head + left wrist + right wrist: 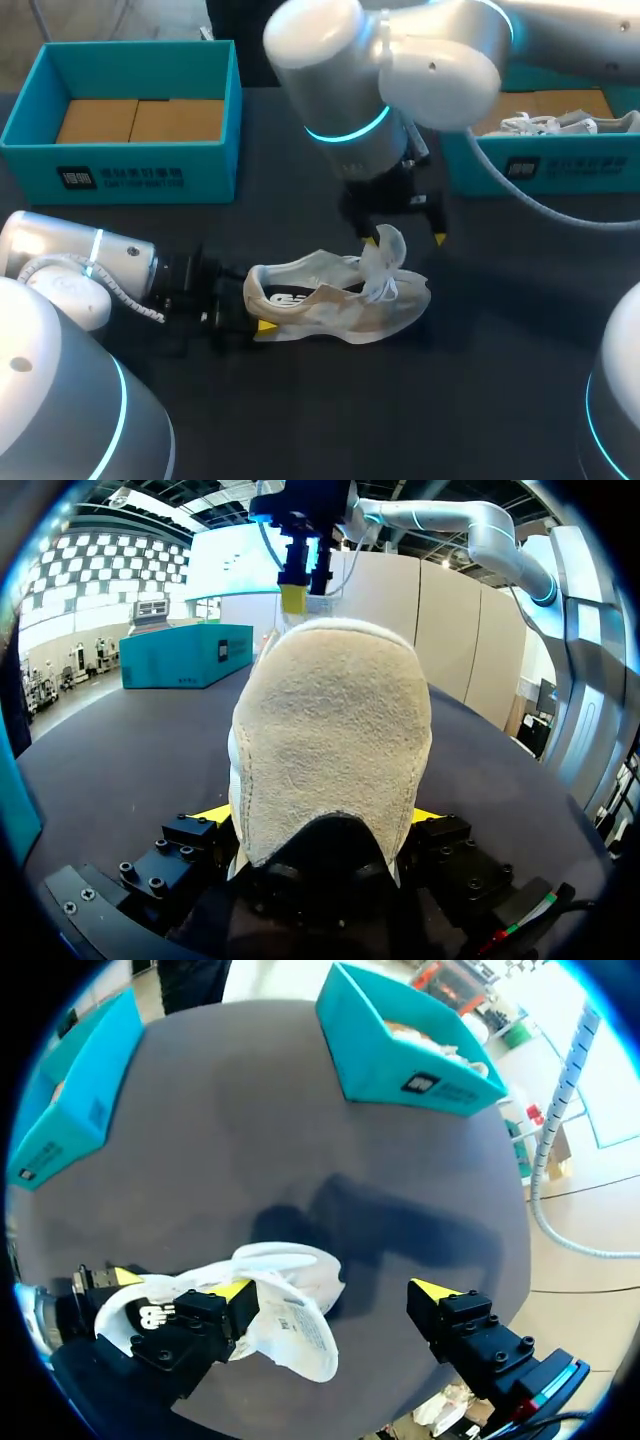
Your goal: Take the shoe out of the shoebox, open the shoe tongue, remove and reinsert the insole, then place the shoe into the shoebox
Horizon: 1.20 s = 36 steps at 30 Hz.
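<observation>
Editor: Arms first. How are they standing?

Photographer: Left arm (80, 262) is lying low along the table (480, 400). The left gripper (320, 818) is clamping the heel of the shoe (340, 300), with one yellow tip pressing on each side. Right arm (400, 60) is hanging over the laces from above. The right gripper (406, 240) is standing wide open, one finger (232, 1289) sitting right at the raised tongue and the other out in clear air, so it is gripping nothing.

Editor: What are we not seeing?

Photographer: Heel is filling the left wrist view, hiding the toe and part of both fingertips. Whether the insole is lying inside, I cannot tell. Right arm's bulk is covering the table behind the shoe.

Editor: And around it?

Photographer: Shoe is standing upright mid-table, outside both boxes, its toe pointing to the robot's right. Left box (130, 165), teal, is holding cardboard (140, 120). Right box (560, 165), also teal, is holding a second shoe (555, 123). Both boxes are sitting at the far side, well apart from the shoe.
</observation>
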Each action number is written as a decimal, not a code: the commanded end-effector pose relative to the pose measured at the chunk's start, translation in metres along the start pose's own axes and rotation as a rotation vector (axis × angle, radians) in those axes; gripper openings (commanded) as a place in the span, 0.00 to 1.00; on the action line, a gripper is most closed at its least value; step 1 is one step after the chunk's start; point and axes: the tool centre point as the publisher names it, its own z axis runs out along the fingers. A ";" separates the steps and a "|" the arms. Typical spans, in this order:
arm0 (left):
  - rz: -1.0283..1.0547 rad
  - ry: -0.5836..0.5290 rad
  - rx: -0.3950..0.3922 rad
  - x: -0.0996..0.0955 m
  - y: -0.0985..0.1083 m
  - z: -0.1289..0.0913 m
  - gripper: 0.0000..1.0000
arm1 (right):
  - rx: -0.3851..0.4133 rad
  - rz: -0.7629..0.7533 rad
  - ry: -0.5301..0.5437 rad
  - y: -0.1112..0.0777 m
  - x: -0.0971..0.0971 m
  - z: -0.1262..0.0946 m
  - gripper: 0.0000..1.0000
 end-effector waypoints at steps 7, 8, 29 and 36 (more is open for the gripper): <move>0.000 -0.001 -0.002 0.001 0.003 0.001 0.00 | -0.145 -0.150 -0.024 0.016 0.010 -0.042 1.00; 0.000 -0.001 -0.002 0.001 0.003 0.001 0.00 | -0.165 -0.194 -0.003 0.018 0.011 -0.045 0.99; 0.000 -0.001 -0.002 0.001 0.003 0.001 0.00 | -0.253 -0.975 0.193 0.027 0.060 -0.078 0.00; 0.000 -0.001 -0.002 0.001 0.003 0.001 0.00 | -0.232 -1.231 0.252 0.014 0.080 -0.072 0.00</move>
